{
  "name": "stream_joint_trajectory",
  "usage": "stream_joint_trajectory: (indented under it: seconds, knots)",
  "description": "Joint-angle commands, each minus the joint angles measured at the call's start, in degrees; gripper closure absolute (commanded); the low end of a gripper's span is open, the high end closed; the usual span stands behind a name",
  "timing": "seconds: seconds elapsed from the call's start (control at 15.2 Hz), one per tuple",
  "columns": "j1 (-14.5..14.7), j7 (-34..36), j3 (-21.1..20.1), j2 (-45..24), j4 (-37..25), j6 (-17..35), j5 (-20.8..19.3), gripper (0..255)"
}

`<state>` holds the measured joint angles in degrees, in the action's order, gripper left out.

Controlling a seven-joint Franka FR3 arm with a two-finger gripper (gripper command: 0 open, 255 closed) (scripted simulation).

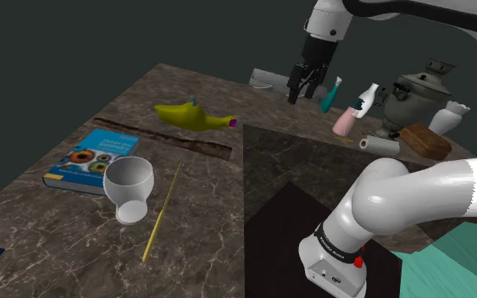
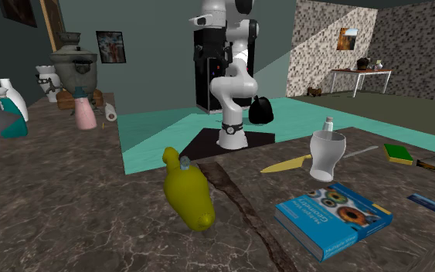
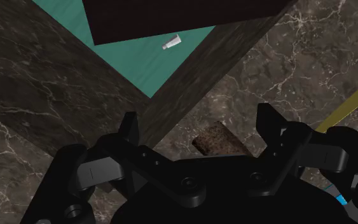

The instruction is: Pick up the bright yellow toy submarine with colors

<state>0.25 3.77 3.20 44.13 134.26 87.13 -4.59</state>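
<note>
Yellow submarine [image 1: 192, 117] lies on marble top [image 1: 202, 222], well apart from the claw [image 1: 304, 91].

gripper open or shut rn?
Open: in the wrist view the gripper shows its two black fingers standing well apart, clasping nothing.

No legible words, numbers or brands anywhere except the blue book's title. Pale lines of title print on the cover of the blue book [image 1: 92, 159], above and beside its ring pattern, reading "Multiple View Geometry". Same print seen across the book's cover from the second exterior view, again readable. Tiny white lettering on the black band [image 1: 335, 245] round the foot of the arm [image 1: 397, 199], impossible to make out.
</note>
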Motion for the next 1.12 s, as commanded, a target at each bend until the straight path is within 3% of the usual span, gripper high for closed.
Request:
stream_joint_trajectory:
  seconds: [0.0,0.53,1.06]
  knots:
    - [0.0,0.0,0.0,0.0,0.0,0.0,0.0,0]
    - [0.8,1.6,-0.7,-16.0,-5.4,11.7,0.1,0]
    - [1.3,2.9,-1.4,-32.9,-15.6,19.3,-0.1,0]
